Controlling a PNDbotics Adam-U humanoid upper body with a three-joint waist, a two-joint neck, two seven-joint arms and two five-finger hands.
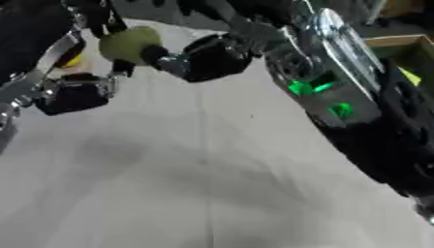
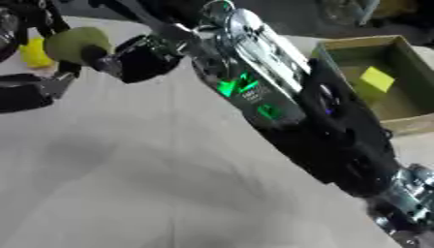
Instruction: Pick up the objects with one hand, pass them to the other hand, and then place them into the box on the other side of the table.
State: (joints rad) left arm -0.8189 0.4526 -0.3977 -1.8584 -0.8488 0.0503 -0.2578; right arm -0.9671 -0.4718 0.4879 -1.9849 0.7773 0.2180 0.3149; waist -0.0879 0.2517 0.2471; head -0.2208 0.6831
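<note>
We see an oval olive-green object [image 1: 129, 43] up in the air, above the pale worktop [image 1: 212, 193], near the far left. Both robot hands meet at it. Our left robot hand [image 1: 74, 92] comes in from the left, and its dark fingers [image 1: 118, 70] reach up under the object. Our right robot hand [image 1: 212, 57] comes across from the right and touches the object's other side. We think this is the pass from one hand to the other, and that is why the object hangs between them. We cannot tell which hand really holds it, or whether either hand's fingers are curled round it.

Behind the object lies a small yellow thing [image 2: 36, 52], likely waiting its turn.

Far over on the right sits the brown cardboard box [image 2: 405, 123]. A yellow piece [image 2: 376, 79] already rests inside it. The box is well apart from the object, so the right arm [image 2: 288, 106] would have to carry it over.
</note>
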